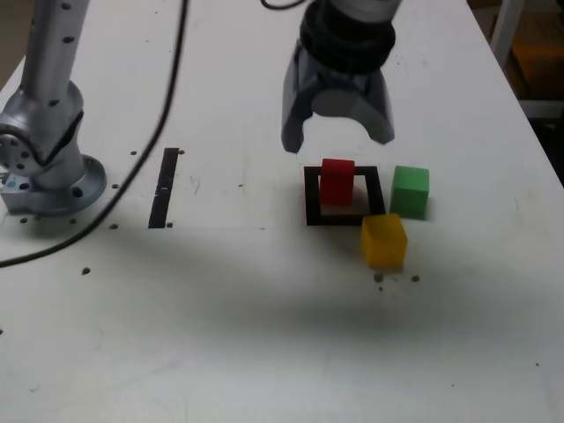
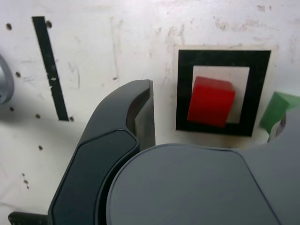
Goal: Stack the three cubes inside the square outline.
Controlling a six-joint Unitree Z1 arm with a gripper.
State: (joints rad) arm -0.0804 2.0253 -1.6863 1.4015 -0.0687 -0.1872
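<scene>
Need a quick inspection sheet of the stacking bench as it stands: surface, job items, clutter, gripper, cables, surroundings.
Surface: white table, scuffed, with small holes and dark specks.
Job's things: red cube inside the square outline, nothing stacked on it; green cube outside, at the exterior view's right; yellow cube outside, at the outline's near right corner.
Clutter: straight black tape strip, apart from the outline.
Gripper: gripper open, empty, hanging over the table just behind the red cube.
Cables: black cable running across the table past the arm base.
Surroundings: white frame leg, brown boxes and floor beyond the far right edge.
</scene>
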